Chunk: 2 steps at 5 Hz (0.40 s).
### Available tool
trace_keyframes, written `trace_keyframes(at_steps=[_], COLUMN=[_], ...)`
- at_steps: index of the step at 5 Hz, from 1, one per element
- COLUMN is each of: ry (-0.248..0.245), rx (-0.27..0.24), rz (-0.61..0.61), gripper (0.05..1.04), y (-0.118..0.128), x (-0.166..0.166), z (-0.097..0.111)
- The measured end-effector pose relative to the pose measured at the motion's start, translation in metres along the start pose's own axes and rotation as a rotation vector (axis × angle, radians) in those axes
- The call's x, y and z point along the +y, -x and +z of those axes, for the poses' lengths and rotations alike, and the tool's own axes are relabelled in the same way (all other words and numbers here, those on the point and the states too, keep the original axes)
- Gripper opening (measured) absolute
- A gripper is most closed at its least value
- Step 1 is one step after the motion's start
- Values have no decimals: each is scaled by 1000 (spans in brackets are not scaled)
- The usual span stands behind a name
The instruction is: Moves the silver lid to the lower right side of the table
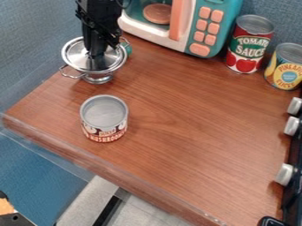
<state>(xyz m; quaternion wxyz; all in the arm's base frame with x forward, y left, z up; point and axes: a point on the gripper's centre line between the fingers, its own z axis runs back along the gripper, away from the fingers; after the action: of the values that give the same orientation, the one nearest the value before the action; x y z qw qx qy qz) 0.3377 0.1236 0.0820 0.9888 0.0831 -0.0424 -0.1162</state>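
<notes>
"What's nearest to us?"

"The wooden tabletop (194, 128) has a clear strip (91, 167) running along its near edge. At the bottom right corner is part of a black object (272, 221)."

"And up the right side?"

"A dark panel with three pale knobs (285, 174), standing along the tabletop's edge."

"Anything farther in, to the left?"

"A short can (104, 115), upright, with a plain metal top and a red and white label."

"Where's the silver lid, then?"

"Beyond that can, toward the upper left. The silver lid (74, 54) sits over a small metal pot (97, 79) with wire handles and a narrow foot."

"Is the robot at it?"

"Yes, the black arm (99, 15) comes in from the top edge, and its jaws (96, 61) point down over the middle of the lid."

"Clamped on it?"

"I can't tell. From here I can't make out whether the jaws are apart, together or clamped on the lid."

"And at the back?"

"On the right, a yellow-labelled can (286, 68), then a taller red can (250, 44) just beside it. Left of those is a teal and white toy microwave (207, 26) with peach buttons, against the blue wall (284, 17)."
</notes>
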Motion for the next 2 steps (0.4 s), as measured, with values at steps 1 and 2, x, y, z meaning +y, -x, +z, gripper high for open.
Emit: trace_keyframes(at_steps=[1, 2], ry=[-6, -1], rx=[12, 15], rz=[-1, -5], gripper=[62, 53], y=[0, 1], x=[-2, -3], z=[1, 1])
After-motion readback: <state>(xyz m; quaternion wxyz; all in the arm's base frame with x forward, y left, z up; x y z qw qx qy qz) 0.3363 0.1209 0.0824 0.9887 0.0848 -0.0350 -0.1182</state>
